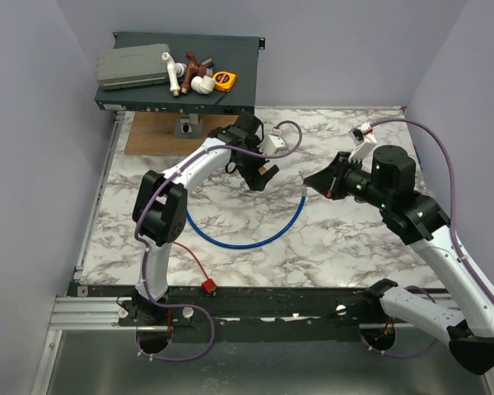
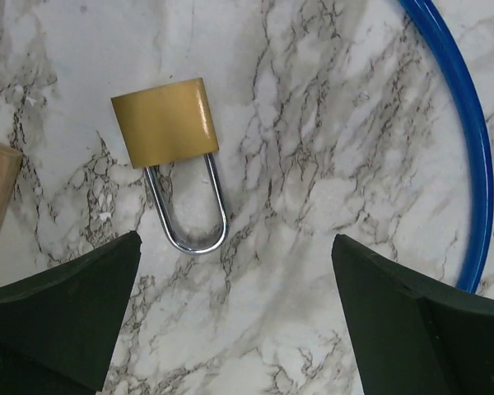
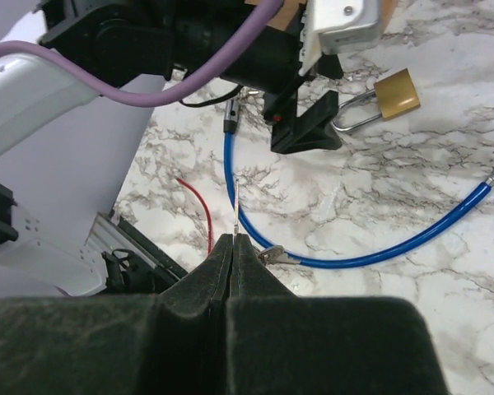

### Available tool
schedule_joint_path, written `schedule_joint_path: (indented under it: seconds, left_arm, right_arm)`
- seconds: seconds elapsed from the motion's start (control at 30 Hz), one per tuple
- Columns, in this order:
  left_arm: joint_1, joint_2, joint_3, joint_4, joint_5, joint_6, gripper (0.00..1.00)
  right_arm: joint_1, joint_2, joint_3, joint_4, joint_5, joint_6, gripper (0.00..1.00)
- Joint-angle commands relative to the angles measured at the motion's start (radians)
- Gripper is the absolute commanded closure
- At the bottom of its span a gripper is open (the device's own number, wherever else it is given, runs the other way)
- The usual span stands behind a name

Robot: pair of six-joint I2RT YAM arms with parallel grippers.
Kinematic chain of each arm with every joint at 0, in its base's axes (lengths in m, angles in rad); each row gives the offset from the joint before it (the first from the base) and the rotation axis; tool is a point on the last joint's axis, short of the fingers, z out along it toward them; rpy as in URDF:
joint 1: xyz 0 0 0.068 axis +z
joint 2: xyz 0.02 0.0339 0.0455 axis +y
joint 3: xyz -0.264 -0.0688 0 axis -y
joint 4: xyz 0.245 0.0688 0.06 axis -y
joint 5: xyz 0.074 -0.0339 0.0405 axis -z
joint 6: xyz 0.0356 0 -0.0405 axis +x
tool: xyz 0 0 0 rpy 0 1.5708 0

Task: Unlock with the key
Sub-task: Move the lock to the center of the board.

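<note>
Distance is my concern: the key (image 1: pixel 206 285), which I read as the small silver piece beside my right hand's fingertips, is well apart from the brass padlock (image 2: pixel 165 122). From its red plug the red cord runs back toward the padlock and slips under the left arm. The blade is too small for me to tell which way it points.

My left hand (image 2: pixel 237 240) hangs over the padlock with its fingers spread wide and nothing between them. In its wrist view the padlock lies flat and slightly tilted, with the shackle pointing at the hand and looking seated in the body. The blue cable lock (image 2: pixel 465 148) curves past on the padlock's right in that view.

My right hand (image 3: pixel 233 240) is on the padlock's other side, pinched closed on a thin metal sliver (image 3: pixel 235 210) that stands straight out beyond the tips. Edge-on, I cannot tell whether that is a key blade. The fingers point across the cable toward the cord, with the padlock off to their right.

I judge that the right hand is the nearer to the key. The left is the one placed to steady the padlock.

Writing: I can read none. The padlock's brass face shows plain, and the yellow tape measure (image 1: pixel 224 81) on the dark shelf (image 1: pixel 239 53) beyond the padlock is too small to read.
</note>
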Motion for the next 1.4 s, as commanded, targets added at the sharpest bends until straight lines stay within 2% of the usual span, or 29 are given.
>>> schedule_joint_path:
  seconds: [0.0,0.23,0.43,0.6,0.7,0.8,0.93,1.07,1.27,1.37]
  left_arm:
    - [-0.023,0.067,0.097,0.017,-0.061,-0.111,0.01]
    - [-0.024,0.142,0.142,0.052,-0.156,-0.118,0.02]
    - [-0.029,0.149,0.132,0.101,-0.181,-0.133,0.01]
    - [-0.035,0.175,0.148,0.064,-0.185,-0.157,0.01]
    - [-0.047,0.196,0.155,0.06,-0.224,-0.212,0.01]
    - [-0.074,0.239,0.204,0.0,-0.253,-0.201,0.01]
    - [-0.088,0.229,0.197,0.043,-0.277,-0.226,0.01]
    - [-0.098,0.256,0.243,0.013,-0.289,-0.218,0.01]
    - [-0.09,0.252,0.211,0.032,-0.287,-0.23,0.02]
    - [-0.069,0.277,0.257,-0.012,-0.255,-0.249,0.07]
  right_arm:
    - [-0.006,0.041,0.069,0.027,0.042,0.007,0.99]
    - [-0.006,0.095,0.12,0.06,0.034,0.021,0.99]
    - [-0.006,0.135,0.138,0.093,0.004,0.047,0.99]
    - [-0.006,0.134,0.143,0.106,0.007,0.058,0.99]
    - [-0.006,0.143,0.151,0.11,-0.003,0.058,0.99]
    - [-0.006,0.15,0.158,0.115,-0.013,0.058,0.99]
    - [-0.006,0.147,0.166,0.124,-0.018,0.054,0.99]
    - [-0.006,0.146,0.164,0.131,-0.024,0.053,0.99]
    - [-0.006,0.142,0.146,0.15,-0.042,0.058,0.99]
    - [-0.006,0.135,0.143,0.152,-0.038,0.055,0.99]
